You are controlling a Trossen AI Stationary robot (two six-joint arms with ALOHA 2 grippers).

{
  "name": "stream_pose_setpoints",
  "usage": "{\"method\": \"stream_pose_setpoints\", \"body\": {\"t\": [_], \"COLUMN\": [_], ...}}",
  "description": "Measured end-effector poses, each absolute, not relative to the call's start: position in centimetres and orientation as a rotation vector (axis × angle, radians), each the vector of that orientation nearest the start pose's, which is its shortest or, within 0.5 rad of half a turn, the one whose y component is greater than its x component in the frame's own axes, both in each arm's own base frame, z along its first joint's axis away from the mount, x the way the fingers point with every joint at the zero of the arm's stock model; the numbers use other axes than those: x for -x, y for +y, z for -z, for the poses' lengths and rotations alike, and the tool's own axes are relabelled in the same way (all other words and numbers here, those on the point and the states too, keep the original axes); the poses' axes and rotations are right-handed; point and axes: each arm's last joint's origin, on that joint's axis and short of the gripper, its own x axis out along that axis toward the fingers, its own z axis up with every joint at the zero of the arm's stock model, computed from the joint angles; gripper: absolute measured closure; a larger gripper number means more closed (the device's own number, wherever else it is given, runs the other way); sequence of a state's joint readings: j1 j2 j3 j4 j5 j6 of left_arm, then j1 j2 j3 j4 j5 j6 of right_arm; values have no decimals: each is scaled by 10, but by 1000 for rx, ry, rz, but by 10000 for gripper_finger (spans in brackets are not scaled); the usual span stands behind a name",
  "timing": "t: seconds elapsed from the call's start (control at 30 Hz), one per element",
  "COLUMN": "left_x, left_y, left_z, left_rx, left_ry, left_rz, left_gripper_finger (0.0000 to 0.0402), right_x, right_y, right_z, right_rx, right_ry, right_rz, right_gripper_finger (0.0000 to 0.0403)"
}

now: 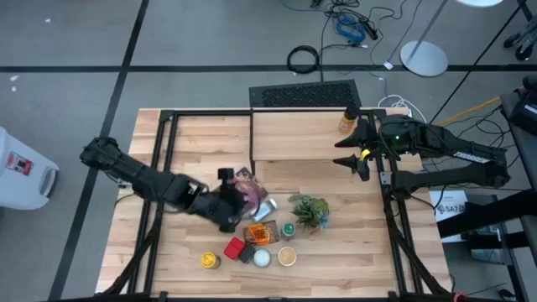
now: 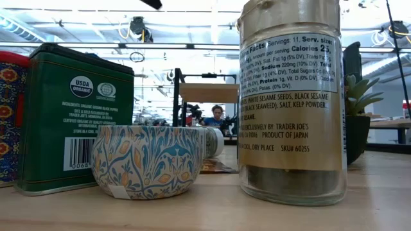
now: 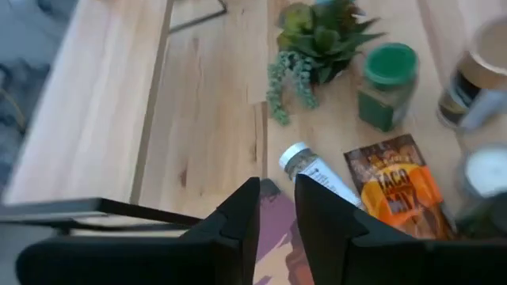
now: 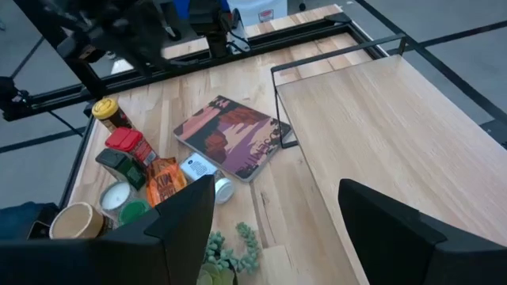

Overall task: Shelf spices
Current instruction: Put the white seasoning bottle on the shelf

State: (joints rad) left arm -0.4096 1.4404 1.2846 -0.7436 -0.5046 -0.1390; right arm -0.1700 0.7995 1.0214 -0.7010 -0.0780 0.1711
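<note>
L end effector (image 1: 225,200) narrow gap; R end effector (image 1: 357,159) open.

A maroon picture book (image 4: 232,136) lies flat on the wooden table (image 1: 193,143). A small green potted plant (image 1: 310,210) stands near it. Cables (image 1: 348,21) trail across the grey floor beyond the table.

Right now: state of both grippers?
Left gripper: jaws narrow, a small gap showing, over the edge of the picture book; it does not grip the book.
Right gripper: open, empty, beside the shelf.
</note>
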Motion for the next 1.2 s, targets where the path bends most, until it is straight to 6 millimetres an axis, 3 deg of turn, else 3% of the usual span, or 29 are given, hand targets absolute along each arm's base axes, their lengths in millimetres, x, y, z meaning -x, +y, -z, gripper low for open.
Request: {"method": "stream_pose_setpoints", "body": {"t": [0.2, 0.43, 0.67, 1.07, 1.2], "left_x": [-305, -333, -349, -362, -367], "left_y": [-79, -66, -68, -71, -73], "left_z": [-297, -257, -222, -181, -176], "left_rx": [-40, 100, 157, 224, 235], "left_ry": [850, 985, 1086, 1186, 1165], "left_rz": [-111, -119, -113, -195, -176], "left_gripper_finger": [226, 156, 146, 146, 146], "right_x": [-152, -160, -156, -151, -151], "right_y": [-20, -17, -16, -15, -15], "right_z": [-358, -354, -353, -355, -355], "right_rx": [-218, -205, -182, -161, -162], "right_ry": [492, 526, 541, 526, 526], "right_rz": [109, 90, 125, 118, 117], "right_gripper_finger": [145, 145, 145, 145, 145]}}
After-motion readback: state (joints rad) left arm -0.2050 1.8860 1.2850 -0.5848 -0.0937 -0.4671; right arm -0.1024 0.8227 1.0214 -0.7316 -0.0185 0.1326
